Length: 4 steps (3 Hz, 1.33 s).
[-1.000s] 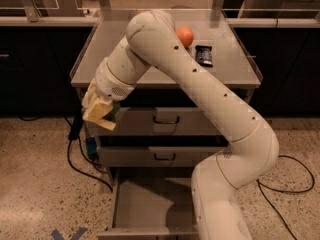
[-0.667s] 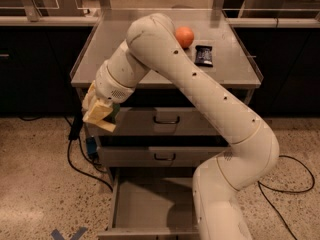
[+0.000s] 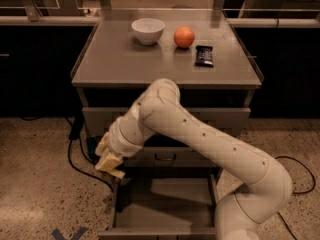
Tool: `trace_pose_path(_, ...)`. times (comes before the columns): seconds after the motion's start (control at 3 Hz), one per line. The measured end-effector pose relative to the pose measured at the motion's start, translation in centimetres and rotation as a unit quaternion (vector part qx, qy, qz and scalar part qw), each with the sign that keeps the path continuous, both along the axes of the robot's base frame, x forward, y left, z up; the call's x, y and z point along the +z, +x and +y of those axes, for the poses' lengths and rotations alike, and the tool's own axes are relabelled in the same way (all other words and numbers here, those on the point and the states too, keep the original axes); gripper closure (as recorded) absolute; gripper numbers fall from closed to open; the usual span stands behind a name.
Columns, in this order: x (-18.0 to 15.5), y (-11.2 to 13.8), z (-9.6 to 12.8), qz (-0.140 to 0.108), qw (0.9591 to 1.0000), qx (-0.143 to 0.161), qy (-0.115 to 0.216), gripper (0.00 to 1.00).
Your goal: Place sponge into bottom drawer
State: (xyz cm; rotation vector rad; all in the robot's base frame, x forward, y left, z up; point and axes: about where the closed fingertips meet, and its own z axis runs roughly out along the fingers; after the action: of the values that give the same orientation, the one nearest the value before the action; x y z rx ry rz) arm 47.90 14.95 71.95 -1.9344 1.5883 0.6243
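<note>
The bottom drawer is pulled open at the foot of the grey cabinet, and its plain grey floor is bare. My gripper hangs at the end of the white arm, just above the drawer's left rear corner and in front of the middle drawer. A pale yellowish block shape shows at the gripper's tip. I cannot tell whether it is the sponge or part of the gripper. No sponge shows anywhere else.
On the cabinet top stand a white bowl, an orange ball and a dark packet. The two upper drawers are closed. Black cables trail on the floor left of the cabinet.
The arm has swung down. My gripper dropped from beside the top drawer's left edge to just above the open bottom drawer's left rear corner. The bowl now shows.
</note>
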Motion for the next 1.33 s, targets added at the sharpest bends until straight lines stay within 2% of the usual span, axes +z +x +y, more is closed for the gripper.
trace_pose_path(0.33,-5.8,-3.6,-0.4,0.005,1.0,-0.002,0.001,1.0)
trace_pose_path(0.67,-5.8,-3.6,-0.4,0.005,1.0,-0.002,0.001,1.0)
trace_pose_path(1.0,-10.7,-4.1,-0.9,0.007,0.9993,-0.024,-0.026,1.0)
trace_pose_path(1.33,-18.4,-4.6,-2.7,-0.003,0.9911,-0.083,-0.104,1.0)
